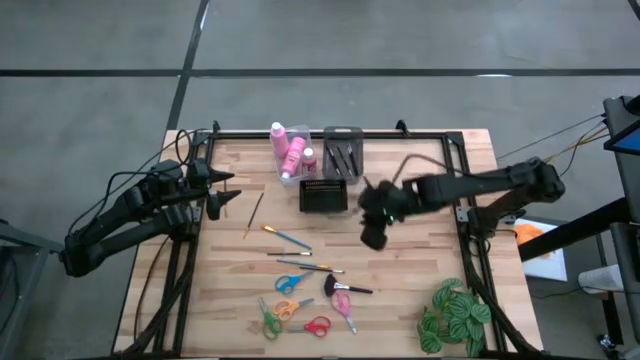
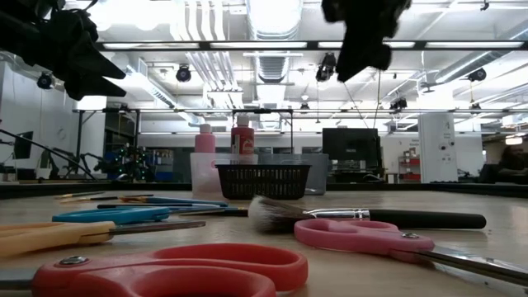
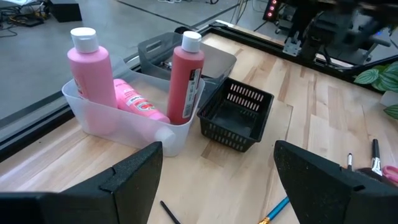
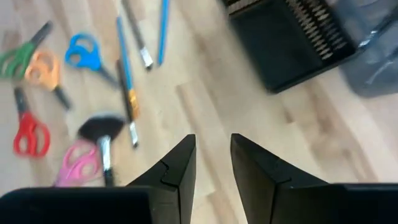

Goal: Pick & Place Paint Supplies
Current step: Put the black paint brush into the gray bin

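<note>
Three pink bottles with white caps (image 1: 290,150) are in a clear bin (image 3: 124,127): two upright, one lying. Thin paintbrushes (image 1: 288,240) lie flat on the wooden table, with a fluffy black brush (image 1: 345,288) and several small scissors (image 1: 295,305) nearer the front edge. More brushes are in a grey bin (image 1: 343,150). My right gripper (image 1: 375,228) hangs above the table right of the brushes, its fingers (image 4: 211,149) a narrow gap apart and empty. My left gripper (image 1: 215,190) waits at the left edge, open wide (image 3: 217,155) and empty.
An empty black mesh basket (image 1: 323,193) stands in front of the two bins at the far middle. A green leafy plant (image 1: 455,315) sits at the near right corner. A black frame rail runs along the table's far and side edges. Bare wood lies under my right gripper.
</note>
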